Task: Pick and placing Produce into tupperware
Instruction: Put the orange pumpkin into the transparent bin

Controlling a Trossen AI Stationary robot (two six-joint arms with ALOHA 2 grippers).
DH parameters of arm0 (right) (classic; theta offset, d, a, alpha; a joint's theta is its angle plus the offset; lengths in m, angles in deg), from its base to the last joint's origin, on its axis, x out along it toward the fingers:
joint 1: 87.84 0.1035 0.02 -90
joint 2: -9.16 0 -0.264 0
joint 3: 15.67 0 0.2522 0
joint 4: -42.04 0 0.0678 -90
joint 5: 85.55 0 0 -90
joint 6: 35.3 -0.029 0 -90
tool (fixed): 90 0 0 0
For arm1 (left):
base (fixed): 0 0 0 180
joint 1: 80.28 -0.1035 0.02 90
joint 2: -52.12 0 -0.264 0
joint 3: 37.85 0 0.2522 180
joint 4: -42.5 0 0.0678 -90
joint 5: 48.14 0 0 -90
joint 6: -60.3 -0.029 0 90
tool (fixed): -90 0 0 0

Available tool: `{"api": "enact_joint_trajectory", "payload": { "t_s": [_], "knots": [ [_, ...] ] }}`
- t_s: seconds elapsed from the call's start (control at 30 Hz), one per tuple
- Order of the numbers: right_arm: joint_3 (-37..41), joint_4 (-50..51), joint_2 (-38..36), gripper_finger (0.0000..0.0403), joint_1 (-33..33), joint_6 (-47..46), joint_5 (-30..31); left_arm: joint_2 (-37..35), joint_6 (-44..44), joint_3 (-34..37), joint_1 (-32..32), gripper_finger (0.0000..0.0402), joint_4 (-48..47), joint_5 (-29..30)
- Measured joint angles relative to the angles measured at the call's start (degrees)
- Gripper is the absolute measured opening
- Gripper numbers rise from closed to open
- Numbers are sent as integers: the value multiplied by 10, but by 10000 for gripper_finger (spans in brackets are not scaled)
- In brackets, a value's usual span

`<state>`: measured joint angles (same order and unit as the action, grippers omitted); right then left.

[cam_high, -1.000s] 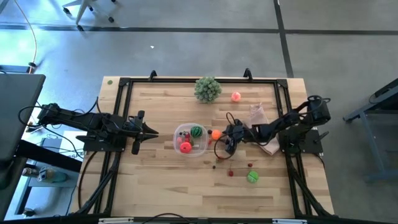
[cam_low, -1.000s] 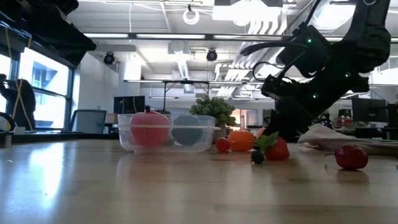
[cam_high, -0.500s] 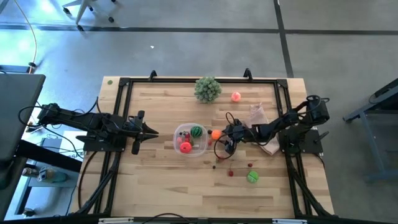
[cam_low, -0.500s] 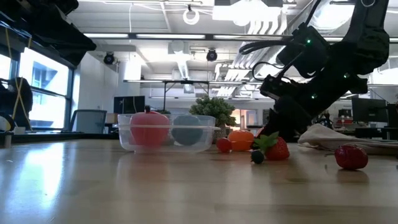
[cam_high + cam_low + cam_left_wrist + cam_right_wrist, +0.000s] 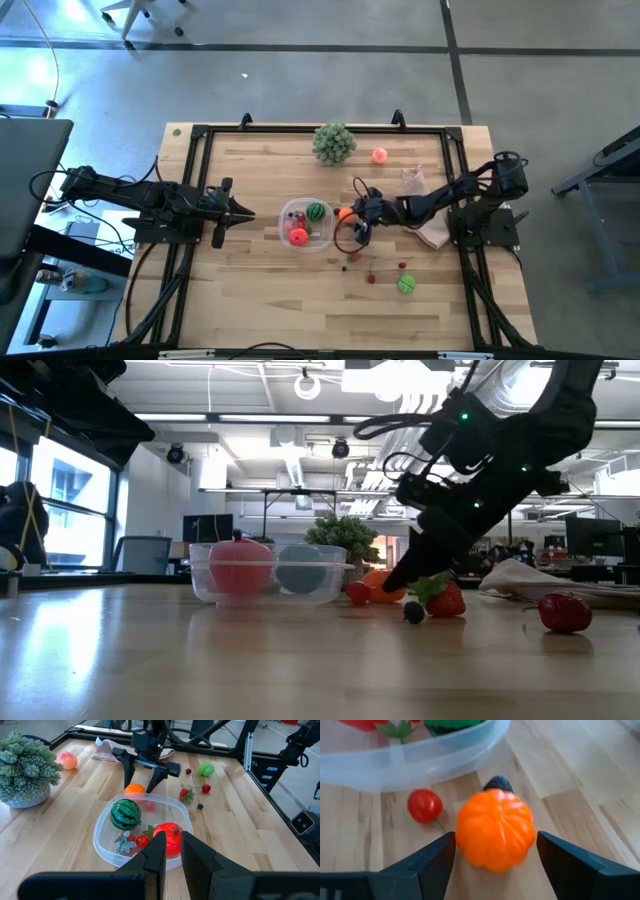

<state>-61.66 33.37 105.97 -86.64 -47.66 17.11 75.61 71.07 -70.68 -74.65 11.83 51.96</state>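
Two fingers spread wide, the right gripper point(image 5: 495, 862) has slid forward since a moment ago and now straddles the orange pumpkin point(image 5: 495, 830) without gripping it, just beside the tupperware point(image 5: 306, 224). A small red tomato point(image 5: 425, 805) sits close by. The left gripper point(image 5: 240, 212) waits pinched shut left of the tub.

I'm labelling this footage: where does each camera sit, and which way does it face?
High: overhead, straight down; both arms, tupperware.
Low: table height, level across; right arm above orange pumpkin.
Left wrist: past shut left gripper toward tupperware and the right arm.
Right wrist: open right gripper straddling pumpkin.
Shared by all four: tupperware, pumpkin.
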Motion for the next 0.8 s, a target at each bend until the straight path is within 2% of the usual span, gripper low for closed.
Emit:
{"api": "enact_joint_trajectory", "payload": {
  "t_s": [0.13, 0.33, 0.8],
  "knots": [
    [-20, -1, 30, 273, -9, 0, -25, 0, 0, 0, 0, 46, 0, 0],
    [-56, -4, 83, 273, -12, 9, -19, 0, 0, 0, 0, 46, 0, 0],
    [-60, 32, 82, 270, -12, -7, -31, 0, 0, 0, 0, 46, 0, 0]
  ]
}}
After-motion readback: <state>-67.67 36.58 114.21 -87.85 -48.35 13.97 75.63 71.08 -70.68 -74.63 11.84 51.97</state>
